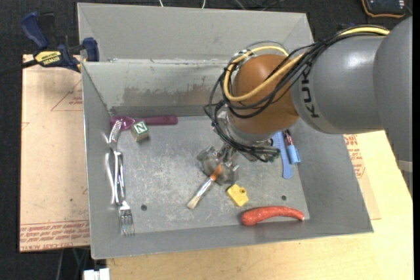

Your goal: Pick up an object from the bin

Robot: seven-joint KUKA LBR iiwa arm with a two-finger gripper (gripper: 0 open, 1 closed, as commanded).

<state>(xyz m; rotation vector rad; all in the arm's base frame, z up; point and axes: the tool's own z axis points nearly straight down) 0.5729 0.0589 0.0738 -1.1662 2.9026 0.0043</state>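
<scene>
My gripper (220,166) is low in the middle of the bin, under the orange dome on the wrist. It is right at the upper end of a thin pale stick with an orange band (203,191), which lies slanting down to the left on the bin floor. A small yellow block (237,194) lies just right of the stick. A red chili-shaped toy (272,214) rests near the front wall. Whether the stick is gripped is hidden.
A blue piece (289,154) lies along the right side beneath the arm. Metal tongs and a fork (118,179) lie by the left wall. A purple-handled tool (149,120) and a green letter cube (140,130) are at the back left.
</scene>
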